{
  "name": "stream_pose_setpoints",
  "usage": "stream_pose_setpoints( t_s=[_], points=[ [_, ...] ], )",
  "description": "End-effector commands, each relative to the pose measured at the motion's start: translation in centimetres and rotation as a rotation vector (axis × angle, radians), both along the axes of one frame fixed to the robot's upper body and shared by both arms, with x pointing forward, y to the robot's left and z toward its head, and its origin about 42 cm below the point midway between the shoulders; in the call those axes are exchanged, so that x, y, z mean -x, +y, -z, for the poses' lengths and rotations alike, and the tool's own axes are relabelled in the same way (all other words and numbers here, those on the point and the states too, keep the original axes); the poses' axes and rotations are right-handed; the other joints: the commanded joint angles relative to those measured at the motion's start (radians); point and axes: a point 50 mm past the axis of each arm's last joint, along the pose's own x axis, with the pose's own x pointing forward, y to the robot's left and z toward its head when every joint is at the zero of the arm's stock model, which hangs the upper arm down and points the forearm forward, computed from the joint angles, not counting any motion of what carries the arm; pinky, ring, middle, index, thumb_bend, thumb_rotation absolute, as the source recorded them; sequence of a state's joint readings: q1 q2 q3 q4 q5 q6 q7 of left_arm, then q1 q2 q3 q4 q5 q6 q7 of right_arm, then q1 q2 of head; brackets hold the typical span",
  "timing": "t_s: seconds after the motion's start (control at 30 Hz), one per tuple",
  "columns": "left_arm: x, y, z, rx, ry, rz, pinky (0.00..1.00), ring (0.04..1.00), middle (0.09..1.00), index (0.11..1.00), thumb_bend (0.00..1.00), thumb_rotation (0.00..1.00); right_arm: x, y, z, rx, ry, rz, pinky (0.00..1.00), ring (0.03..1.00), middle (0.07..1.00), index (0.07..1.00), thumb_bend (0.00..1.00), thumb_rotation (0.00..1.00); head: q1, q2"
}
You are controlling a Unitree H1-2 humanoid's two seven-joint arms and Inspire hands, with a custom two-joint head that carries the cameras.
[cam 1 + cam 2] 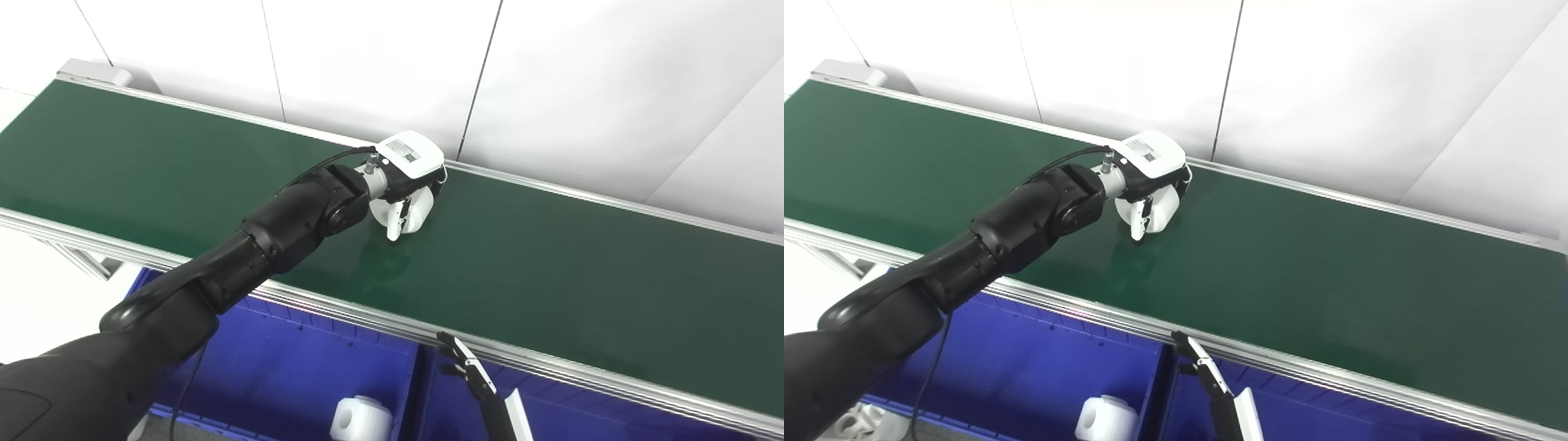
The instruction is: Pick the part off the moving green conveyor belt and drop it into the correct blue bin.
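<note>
Stretching across both views, the green belt [551, 257] runs between silver rails, with a white wall [380, 55] behind it. Below the near rail sit blue bins [294, 361]; a white part lies in the left bin [361, 419], near the divider. The left arm reaches over the belt, and the left hand [407, 180] is closed around a white cylindrical part [416, 211], which touches or sits just above the belt. The right hand [471, 373] shows only fingertips at the near rail, above the right bin; whether it is spread or closed cannot be told.
</note>
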State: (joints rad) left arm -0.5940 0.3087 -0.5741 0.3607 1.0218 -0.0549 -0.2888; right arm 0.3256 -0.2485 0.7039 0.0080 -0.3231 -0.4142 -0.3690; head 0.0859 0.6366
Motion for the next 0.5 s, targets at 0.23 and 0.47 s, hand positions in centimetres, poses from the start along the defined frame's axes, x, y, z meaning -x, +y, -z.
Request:
stream_pose_setpoints(
  t_s=[0.23, 0.47],
  points=[
    [-0.1, -0.6, -5.4, 0.067, -0.099, 0.039, 0.32, 0.406, 0.519, 0.498, 0.50, 0.00, -0.1, 0.5, -1.3, -0.070, -0.055, -0.024, 0.71, 0.839, 0.899, 0.878, 0.90, 0.92, -0.003, 0.004],
    [3.7, -0.6, -10.5, 0.162, -0.190, 0.111, 0.33, 0.415, 0.532, 0.484, 0.50, 0.00, 0.1, 0.5, -1.8, -0.087, -0.057, -0.023, 0.70, 0.835, 0.901, 0.877, 0.91, 0.91, 0.014, 0.046]
  ],
)
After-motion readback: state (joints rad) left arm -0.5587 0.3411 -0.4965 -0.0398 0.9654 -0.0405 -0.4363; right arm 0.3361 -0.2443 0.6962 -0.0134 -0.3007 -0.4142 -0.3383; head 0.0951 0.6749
